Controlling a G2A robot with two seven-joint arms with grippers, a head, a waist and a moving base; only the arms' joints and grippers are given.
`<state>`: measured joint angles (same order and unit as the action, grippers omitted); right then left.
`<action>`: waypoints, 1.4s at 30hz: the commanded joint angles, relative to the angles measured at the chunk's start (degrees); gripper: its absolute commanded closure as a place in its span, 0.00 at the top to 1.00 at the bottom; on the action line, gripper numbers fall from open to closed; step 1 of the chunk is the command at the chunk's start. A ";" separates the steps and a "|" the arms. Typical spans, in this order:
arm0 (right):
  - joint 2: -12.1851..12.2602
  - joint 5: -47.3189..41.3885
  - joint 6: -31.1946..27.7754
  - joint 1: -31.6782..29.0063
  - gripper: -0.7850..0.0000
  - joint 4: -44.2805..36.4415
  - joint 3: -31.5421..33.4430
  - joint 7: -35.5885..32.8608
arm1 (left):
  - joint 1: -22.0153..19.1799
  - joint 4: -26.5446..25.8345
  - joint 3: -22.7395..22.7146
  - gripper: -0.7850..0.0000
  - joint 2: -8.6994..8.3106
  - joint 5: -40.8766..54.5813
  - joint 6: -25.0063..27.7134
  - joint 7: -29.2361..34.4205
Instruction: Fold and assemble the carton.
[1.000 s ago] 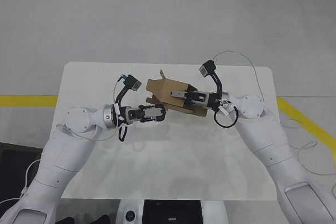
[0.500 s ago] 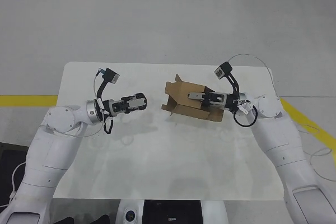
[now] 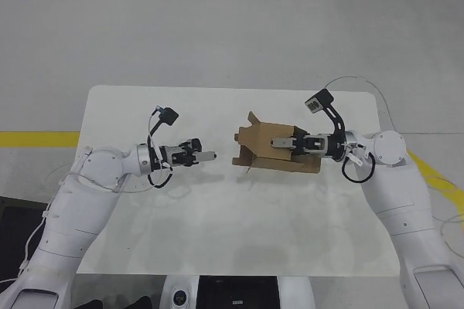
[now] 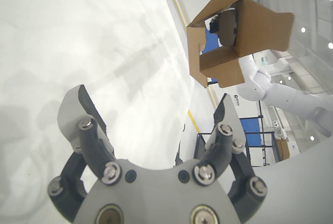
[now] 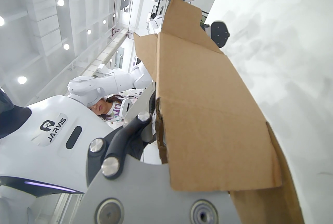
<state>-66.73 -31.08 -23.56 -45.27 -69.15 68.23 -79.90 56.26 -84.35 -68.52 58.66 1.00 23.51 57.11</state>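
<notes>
A brown cardboard carton [image 3: 264, 139] with its end flaps splayed open hangs above the right half of the white table [image 3: 216, 232]. My right gripper [image 3: 281, 143] is shut on one of its side walls. In the right wrist view the carton [image 5: 203, 110] covers most of the right gripper [image 5: 156, 107], and one finger [image 5: 144, 115] lies against the wall's edge. My left gripper [image 3: 209, 154] is open and holds nothing, a short way to the left of the carton with its fingertips toward it. The left wrist view has the left gripper [image 4: 153, 97] spread wide and the carton [image 4: 257, 27] beyond it, open end facing.
The table's bare surface stretches in front of both arms and along its left side. A yellow floor line [image 3: 31, 139] runs past the table's left and right edges.
The left gripper came off the carton, drew back to the left, then returned partway. The right arm carried the carton to the right and turned it.
</notes>
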 commanded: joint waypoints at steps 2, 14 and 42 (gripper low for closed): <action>-0.05 -0.49 0.17 0.14 0.00 -0.88 -0.49 -0.19 | -0.57 -0.60 1.25 1.00 0.18 -1.60 0.00 -0.58; -1.03 -2.35 -0.59 1.33 0.00 -0.93 -4.64 0.41 | -1.14 -2.37 4.21 1.00 0.59 -2.51 0.41 -1.00; -2.25 -4.20 -0.37 3.01 0.00 -1.93 -10.33 -0.44 | -1.43 -2.80 3.76 1.00 0.28 0.96 0.71 -0.25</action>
<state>-68.96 -35.26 -23.91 -42.32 -71.13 57.95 -80.37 54.82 -87.12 -64.81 58.94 1.84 24.19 56.78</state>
